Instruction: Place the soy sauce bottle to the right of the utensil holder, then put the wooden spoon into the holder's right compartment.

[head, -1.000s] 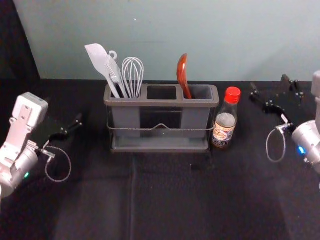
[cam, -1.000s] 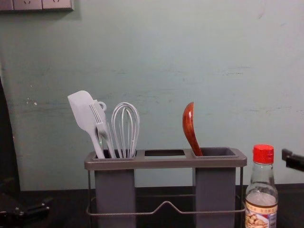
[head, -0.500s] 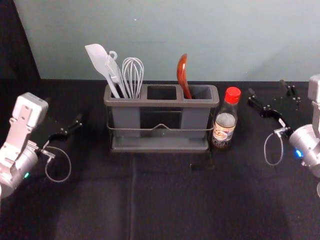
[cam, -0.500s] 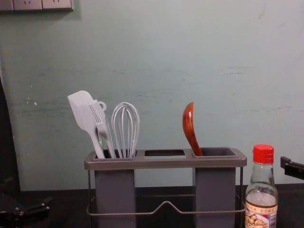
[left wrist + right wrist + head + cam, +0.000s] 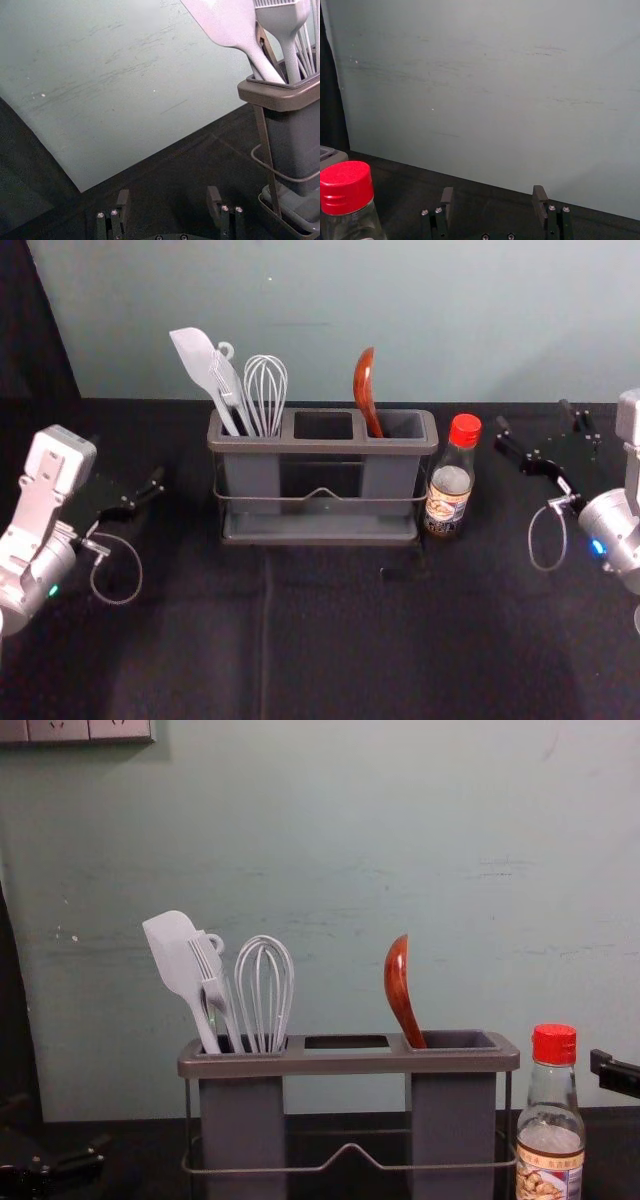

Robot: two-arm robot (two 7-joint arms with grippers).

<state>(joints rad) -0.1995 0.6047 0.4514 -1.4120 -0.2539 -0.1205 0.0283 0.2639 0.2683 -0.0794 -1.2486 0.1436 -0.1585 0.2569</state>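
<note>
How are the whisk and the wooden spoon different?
The whisk is pale with looped wires; the wooden spoon is reddish-brown and solid.
The whisk stands in the left compartment, the wooden spoon in the right one.
Both stick up out of the utensil holder.

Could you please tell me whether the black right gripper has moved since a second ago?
Yes, the right gripper has shifted slightly lower and nearer the red-capped glass soy sauce bottle in the chest view.

Possibly a lab; black-draped table, scuffed wall, sockets.
</note>
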